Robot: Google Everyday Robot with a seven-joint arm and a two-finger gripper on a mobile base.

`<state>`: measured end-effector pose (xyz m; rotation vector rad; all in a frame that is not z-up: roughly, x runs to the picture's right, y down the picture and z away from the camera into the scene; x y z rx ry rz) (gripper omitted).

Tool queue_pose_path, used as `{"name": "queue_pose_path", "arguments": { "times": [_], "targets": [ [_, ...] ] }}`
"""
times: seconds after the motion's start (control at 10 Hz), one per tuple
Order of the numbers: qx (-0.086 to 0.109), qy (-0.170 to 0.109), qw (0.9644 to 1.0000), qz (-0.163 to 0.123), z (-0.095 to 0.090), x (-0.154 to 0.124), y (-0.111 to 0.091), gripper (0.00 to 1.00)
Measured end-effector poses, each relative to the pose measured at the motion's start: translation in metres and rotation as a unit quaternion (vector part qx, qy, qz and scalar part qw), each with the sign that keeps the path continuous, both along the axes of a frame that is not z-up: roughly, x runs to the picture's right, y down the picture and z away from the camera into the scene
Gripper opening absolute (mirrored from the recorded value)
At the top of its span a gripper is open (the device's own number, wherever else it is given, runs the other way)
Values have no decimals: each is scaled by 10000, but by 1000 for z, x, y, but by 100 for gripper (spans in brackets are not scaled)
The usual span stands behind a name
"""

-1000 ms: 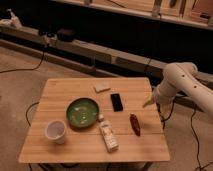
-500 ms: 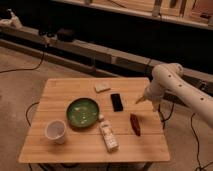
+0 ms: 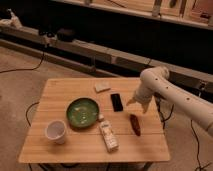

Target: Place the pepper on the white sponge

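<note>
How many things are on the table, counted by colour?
White: 3 (white sponge, cup, remote-like bar)
Green: 1 (plate)
Black: 1 (slab)
Dark red: 1 (pepper)
Total: 6
The open gripper hovers empty beside the slab, beyond the pepper.

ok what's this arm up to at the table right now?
One arm reaches in from the right of the view; its gripper hovers open and empty above the table, just behind the pepper. The pepper lies untouched near that edge. The white sponge sits at the far side, bare, so nothing is placed yet.
</note>
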<state>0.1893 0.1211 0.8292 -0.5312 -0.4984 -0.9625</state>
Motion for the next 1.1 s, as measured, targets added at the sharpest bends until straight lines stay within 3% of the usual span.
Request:
{"name": "queue_pose_path", "arguments": {
  "times": [0.6, 0.8, 1.1],
  "targets": [
    [-53, -3, 10000, 33, 1, -2, 6, 65],
    [-205, -52, 9997, 123, -2, -4, 25, 65],
    [-277, 81, 9994, 207, -7, 4, 45, 65]
  ]
}}
